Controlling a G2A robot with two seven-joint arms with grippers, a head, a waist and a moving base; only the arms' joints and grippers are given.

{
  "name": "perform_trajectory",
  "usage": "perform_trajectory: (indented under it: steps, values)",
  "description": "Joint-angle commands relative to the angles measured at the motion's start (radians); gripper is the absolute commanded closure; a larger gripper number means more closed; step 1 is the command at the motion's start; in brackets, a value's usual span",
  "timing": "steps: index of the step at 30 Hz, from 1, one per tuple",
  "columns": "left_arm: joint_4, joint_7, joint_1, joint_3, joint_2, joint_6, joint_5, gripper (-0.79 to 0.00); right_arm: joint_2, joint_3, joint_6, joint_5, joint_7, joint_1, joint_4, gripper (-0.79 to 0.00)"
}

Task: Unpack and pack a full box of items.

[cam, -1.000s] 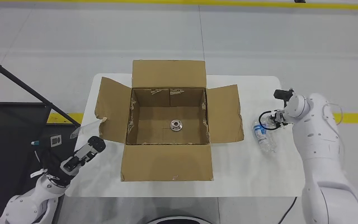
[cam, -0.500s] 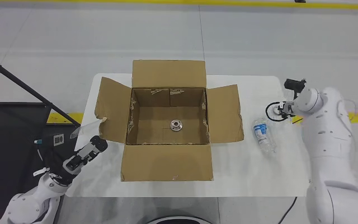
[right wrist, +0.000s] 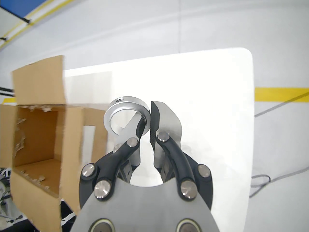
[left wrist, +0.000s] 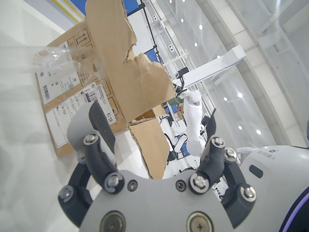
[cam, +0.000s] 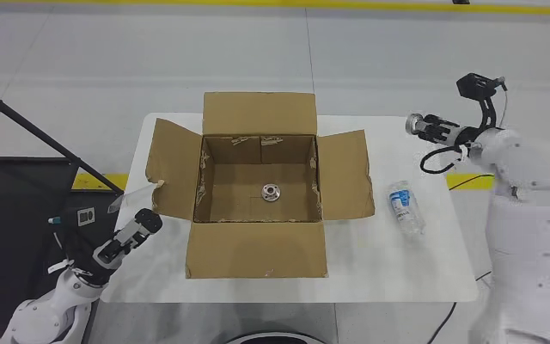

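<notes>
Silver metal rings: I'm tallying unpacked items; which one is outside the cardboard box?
The silver metal ring pinched in the right gripper, clear of the brown cardboard box; the other silver ring lies on the box floor.

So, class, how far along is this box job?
Still under way: a bottle lies on the table beside the open box. In hand: the right tool is shut on a metal ring near the table's far corner. One small metal part sits on the box floor; the left tool is open, empty.

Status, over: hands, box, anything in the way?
Right hand shut on metal ring, over far right of table. Left hand open, beside box. Box open, one metal part inside. Bottle lying right of box.
</notes>
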Motion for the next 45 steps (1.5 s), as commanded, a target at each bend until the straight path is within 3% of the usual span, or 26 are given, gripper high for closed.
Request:
perform_trajectory:
  steps: [1,7,13,18,26,36,45]
  values:
    - [0.001,0.001,0.000,-0.001,0.000,-0.003,-0.002,-0.785,0.001,0.013,-0.027,0.097,0.003,-0.040,-0.106,0.000]
    - [0.006,-0.003,0.004,-0.006,-0.002,-0.014,-0.015,-0.785,0.008,0.033,-0.094,0.287,-0.005,-0.135,-0.312,0.000]
    - [0.013,-0.015,0.009,-0.014,-0.002,-0.024,-0.032,-0.785,0.013,0.024,-0.090,0.303,-0.088,-0.220,-0.486,0.000]
    - [0.015,-0.024,0.013,-0.016,-0.002,-0.031,-0.043,-0.785,0.016,-0.091,-0.063,0.225,-0.098,-0.215,-0.532,0.000]
    - [0.015,-0.024,0.013,-0.016,-0.002,-0.031,-0.043,-0.785,-0.007,-0.452,0.016,0.042,-0.081,-0.014,-0.349,0.000]
    - [0.015,-0.024,0.013,-0.016,-0.002,-0.031,-0.043,-0.785,-0.106,-0.908,0.128,-0.154,-0.137,0.256,0.018,0.000]
    - [0.015,-0.024,0.013,-0.016,-0.002,-0.031,-0.043,-0.785,-0.199,-1.129,0.143,-0.275,-0.078,0.368,0.274,0.000]
